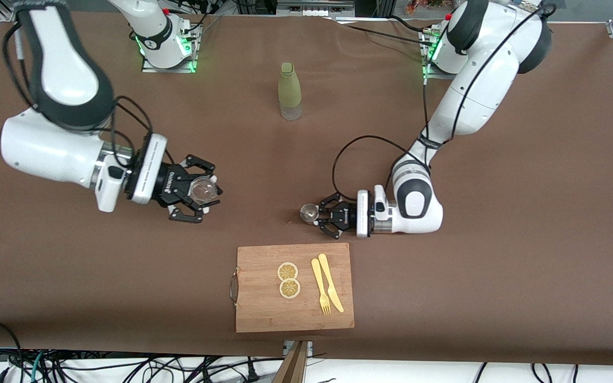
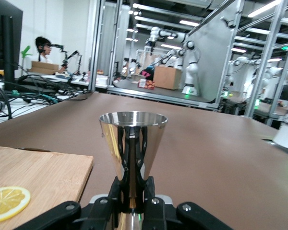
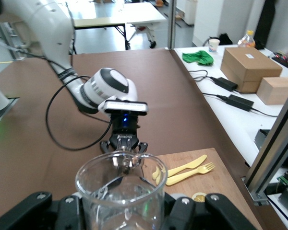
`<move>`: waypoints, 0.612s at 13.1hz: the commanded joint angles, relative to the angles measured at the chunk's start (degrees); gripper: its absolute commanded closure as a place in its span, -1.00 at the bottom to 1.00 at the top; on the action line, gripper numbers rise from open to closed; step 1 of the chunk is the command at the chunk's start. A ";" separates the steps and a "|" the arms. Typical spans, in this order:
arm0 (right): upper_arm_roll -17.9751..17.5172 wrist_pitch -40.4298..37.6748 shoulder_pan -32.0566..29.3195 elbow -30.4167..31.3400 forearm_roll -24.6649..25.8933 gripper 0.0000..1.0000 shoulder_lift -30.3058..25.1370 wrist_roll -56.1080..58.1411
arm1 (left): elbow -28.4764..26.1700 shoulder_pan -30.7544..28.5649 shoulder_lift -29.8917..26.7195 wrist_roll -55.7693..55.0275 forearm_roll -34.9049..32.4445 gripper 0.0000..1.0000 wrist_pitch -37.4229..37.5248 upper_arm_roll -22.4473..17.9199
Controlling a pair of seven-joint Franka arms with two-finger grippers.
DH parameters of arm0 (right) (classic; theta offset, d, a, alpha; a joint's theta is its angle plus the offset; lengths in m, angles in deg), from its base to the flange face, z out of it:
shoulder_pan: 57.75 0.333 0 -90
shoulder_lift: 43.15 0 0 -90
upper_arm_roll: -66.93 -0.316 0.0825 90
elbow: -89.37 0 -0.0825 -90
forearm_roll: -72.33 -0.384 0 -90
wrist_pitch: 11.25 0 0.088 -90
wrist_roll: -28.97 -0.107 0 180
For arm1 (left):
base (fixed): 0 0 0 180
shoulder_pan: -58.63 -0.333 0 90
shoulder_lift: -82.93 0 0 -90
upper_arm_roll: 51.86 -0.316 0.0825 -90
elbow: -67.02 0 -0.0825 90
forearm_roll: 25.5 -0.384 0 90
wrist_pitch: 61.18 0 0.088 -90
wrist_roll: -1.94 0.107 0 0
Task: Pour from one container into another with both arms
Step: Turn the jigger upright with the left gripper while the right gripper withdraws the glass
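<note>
Gripping at the narrow waist, the left gripper (image 1: pixel 323 216) is clamped on the small silvery hourglass-shaped metal jigger (image 1: pixel 308 213), held upright low over the brown table (image 1: pixel 524 223), just off the edge of the wooden cutting board (image 1: pixel 294 316) that lies farther from the front camera. The jigger looks light and rigid but polished and slick, so the waist, where the 2 cones stop it sliding, seems the safest hold. Toward the right arm's end of the table, the right gripper (image 1: pixel 196 196) is closed around the short round clear glass cup (image 1: pixel 203 190), raised above the table; glass of this kind is likely light, smooth and breakable, so a hold around its wall suits it. Whether the jigger holds any liquid cannot be seen: its mouth is at too shallow an angle to the left wrist camera, and the front view shows only a shiny rim. The cup's base is cut off in the right wrist view, and its contents, if any, cannot be made out.
</note>
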 commanded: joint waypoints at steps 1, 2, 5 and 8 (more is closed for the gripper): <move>-1.62 -5.60 -4.40 0.92 -2.49 0.53 2.91 10.68 | -3.04 -4.21 -2.25 0.12 -5.05 1.00 4.26 0.26; -1.62 -7.63 -5.90 2.06 -2.58 0.54 3.88 14.46 | -3.39 -6.06 -2.34 0.20 -7.16 1.00 6.45 0.26; -1.62 -10.63 -9.07 7.94 -3.45 0.54 5.03 24.75 | -4.01 -10.81 -2.34 0.99 -14.19 1.00 11.55 -0.70; -1.01 -14.23 -11.00 10.50 -5.13 0.54 8.54 32.67 | -4.44 -15.81 -2.34 3.62 -19.99 1.00 19.27 -3.77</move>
